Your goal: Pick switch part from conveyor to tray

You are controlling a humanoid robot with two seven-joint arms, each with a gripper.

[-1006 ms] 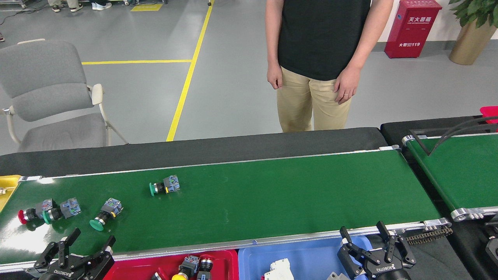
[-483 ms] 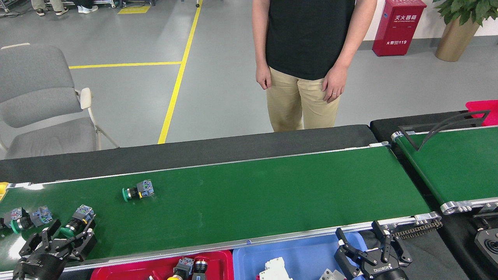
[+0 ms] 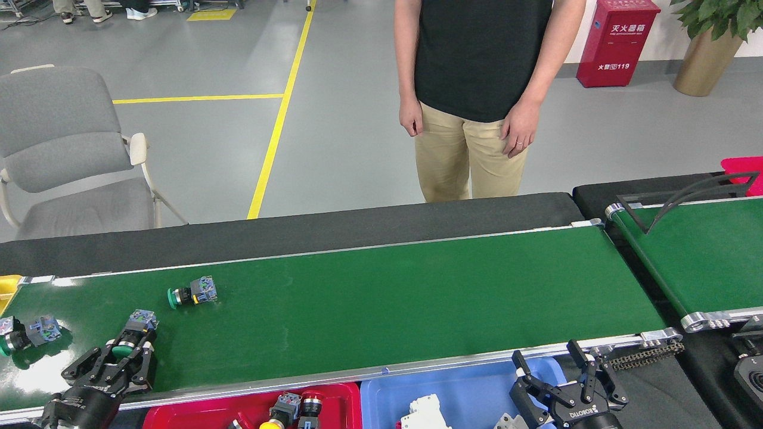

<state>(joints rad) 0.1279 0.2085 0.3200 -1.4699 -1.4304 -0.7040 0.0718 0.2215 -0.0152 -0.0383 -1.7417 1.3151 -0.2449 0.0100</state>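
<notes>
Conveyor [image 3: 387, 298] mostly bare; left gripper [image 3: 122, 356] straddles switch part [image 3: 132, 333] (near edge).

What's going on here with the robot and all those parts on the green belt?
The robot is picking switch parts off the conveyor. Its left hand is down around a green-capped switch near the belt's left end, fingers either side. Three more switches lie nearby. The right hand waits open above the blue tray. A person stands watching.
</notes>
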